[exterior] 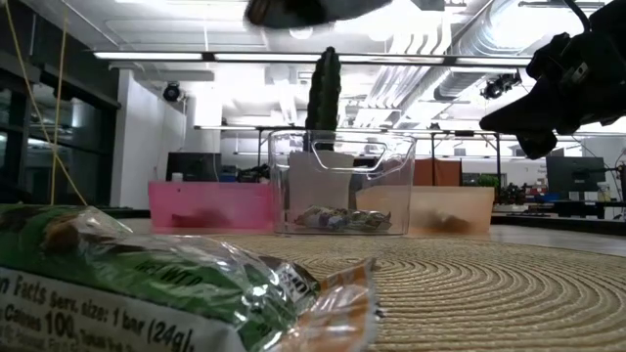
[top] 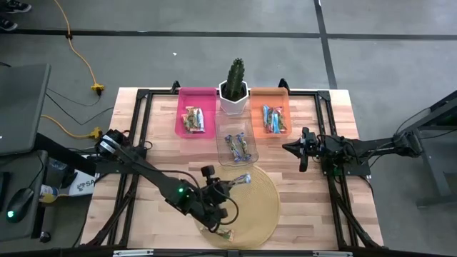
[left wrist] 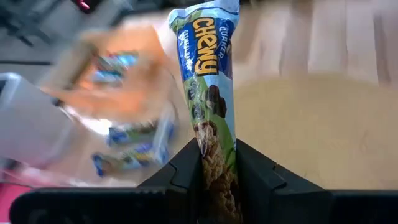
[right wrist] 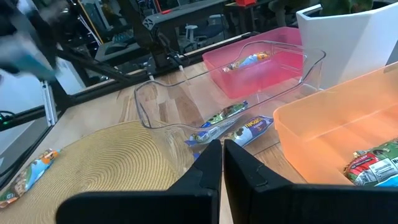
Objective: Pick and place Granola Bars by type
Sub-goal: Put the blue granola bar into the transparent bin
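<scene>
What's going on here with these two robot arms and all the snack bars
The left gripper is shut on a granola bar, holding it above the round woven mat, near the clear bin. One more bar lies at the mat's near edge. The pink bin, clear bin and orange bin each already hold bars. The right gripper waits shut beside the orange bin, holding nothing.

A: What's your surface?
B: You've got a wood table (top: 143, 114). On it sit a pink bin (top: 195, 96), clear bin (top: 236, 127), orange bin (top: 271, 96), a white cactus pot (top: 233, 100) between pink and orange, and a round woven mat (top: 260, 203) in front.
</scene>
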Tool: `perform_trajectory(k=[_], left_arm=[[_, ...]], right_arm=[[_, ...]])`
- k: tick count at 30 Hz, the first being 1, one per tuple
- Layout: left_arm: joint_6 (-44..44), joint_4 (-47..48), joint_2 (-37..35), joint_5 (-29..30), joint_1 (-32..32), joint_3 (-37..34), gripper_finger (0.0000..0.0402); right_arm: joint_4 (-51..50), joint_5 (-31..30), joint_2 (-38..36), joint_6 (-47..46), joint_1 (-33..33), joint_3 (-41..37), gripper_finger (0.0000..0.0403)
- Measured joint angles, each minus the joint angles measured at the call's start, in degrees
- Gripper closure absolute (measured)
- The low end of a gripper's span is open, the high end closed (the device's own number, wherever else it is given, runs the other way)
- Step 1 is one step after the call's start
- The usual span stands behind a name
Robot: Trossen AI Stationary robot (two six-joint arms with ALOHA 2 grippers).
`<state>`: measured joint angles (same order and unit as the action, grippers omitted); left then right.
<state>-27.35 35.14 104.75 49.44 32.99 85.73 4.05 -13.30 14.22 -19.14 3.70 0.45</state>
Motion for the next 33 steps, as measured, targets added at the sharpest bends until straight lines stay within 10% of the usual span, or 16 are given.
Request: perform_trajectory(k=[17, 33], left_arm=[[3.1, 2.4, -0.2, 26.3, -3.5, 30.9, 0.0326], [-11.5, 6.4, -0.1, 21.8, -19.7, 39.0, 0.0325]], right_arm=[[0.0, 0.0, 0.0, -0.1, 0.0, 0.0, 0.0402], [0.0, 0.0, 0.0, -0.1, 0.0, 0.0, 0.0402]])
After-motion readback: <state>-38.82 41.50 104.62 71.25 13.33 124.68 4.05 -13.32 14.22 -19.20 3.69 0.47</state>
